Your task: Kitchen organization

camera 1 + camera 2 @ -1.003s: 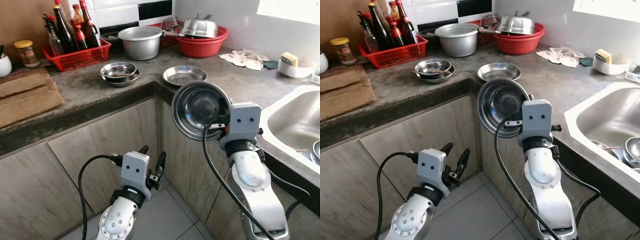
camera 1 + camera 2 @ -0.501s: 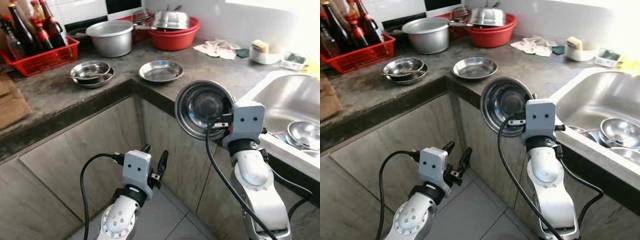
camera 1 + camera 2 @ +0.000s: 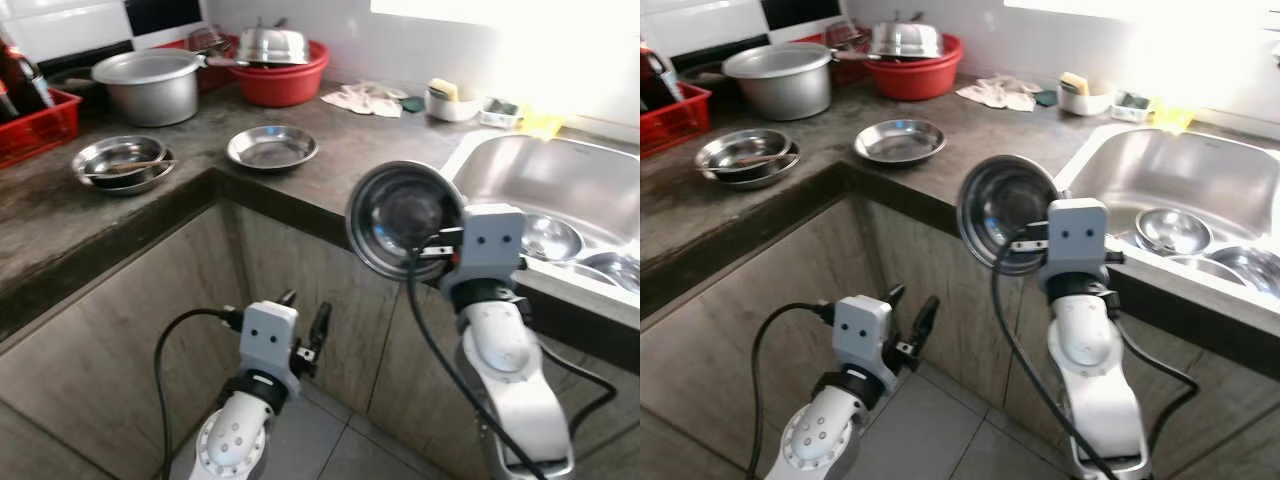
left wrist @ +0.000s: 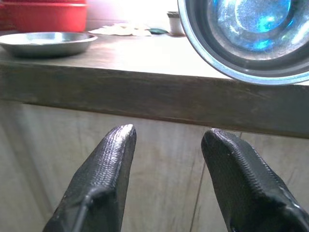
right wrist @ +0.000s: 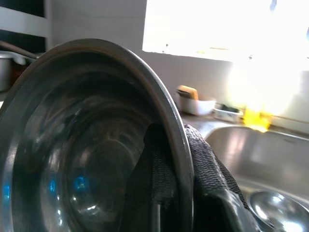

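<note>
Bowl (image 3: 402, 217) pinched by its rim in right claw (image 3: 440, 245), likely for carrying; left claw (image 3: 303, 338) wide, idle.

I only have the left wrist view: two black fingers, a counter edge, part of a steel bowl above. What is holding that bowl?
Observer: The right gripper pinches the steel bowl's rim, holding it tilted on edge.
Operator: Where is the sink?
Observer: The sink lies just beyond the bowl, on the robot's right.
Operator: Anything in it?
Observer: Yes, another steel bowl in the sink.
</note>
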